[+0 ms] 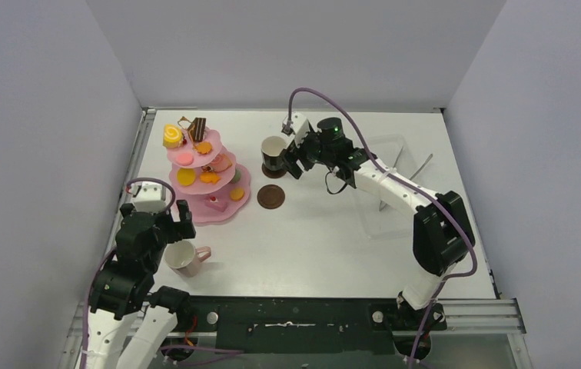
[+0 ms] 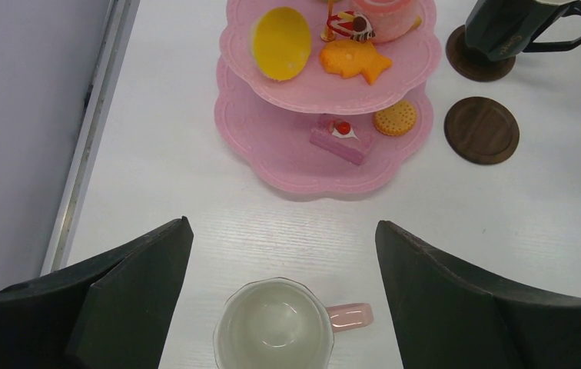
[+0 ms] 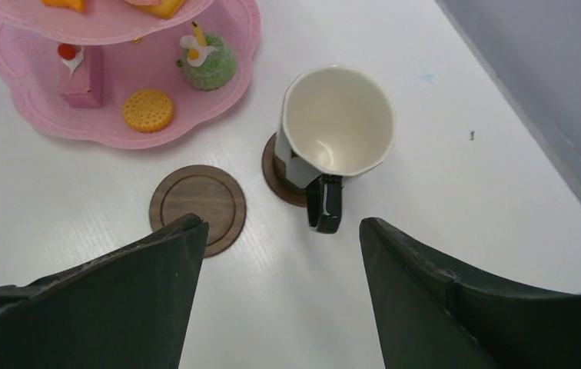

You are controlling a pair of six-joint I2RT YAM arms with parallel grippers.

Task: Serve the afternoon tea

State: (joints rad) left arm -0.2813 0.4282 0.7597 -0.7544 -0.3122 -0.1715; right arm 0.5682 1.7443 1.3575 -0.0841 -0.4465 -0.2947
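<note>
Top external: right claw [image 1: 288,158] gapes beside black mug [image 1: 273,154].

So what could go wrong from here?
The black mug seems off-centre on its coaster, handle pointing at the open right end effector; a stray move might snag it. The pink mug, before the open left end effector, sits on bare table; the free coaster lies close to the stand, which placing could bump.
</note>
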